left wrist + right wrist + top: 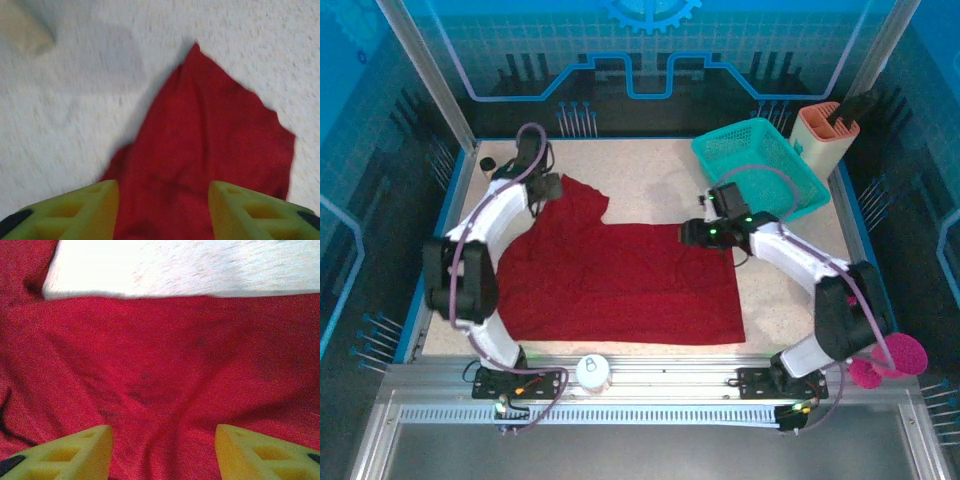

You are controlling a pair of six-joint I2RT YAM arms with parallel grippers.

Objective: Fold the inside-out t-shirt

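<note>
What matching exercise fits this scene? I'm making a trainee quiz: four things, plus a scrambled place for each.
1 t-shirt
2 basket
3 left pincer
4 right pincer

A far right corner of the table
B over the shirt's far-left corner
C spread across the table's middle
D over the shirt's far edge, near the basket

Pairs: 1-C, 2-A, 3-B, 4-D

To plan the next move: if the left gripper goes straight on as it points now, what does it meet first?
Probably the t-shirt: its red cloth lies straight ahead of the left gripper, between its open jaws. How near, I cannot tell.
</note>
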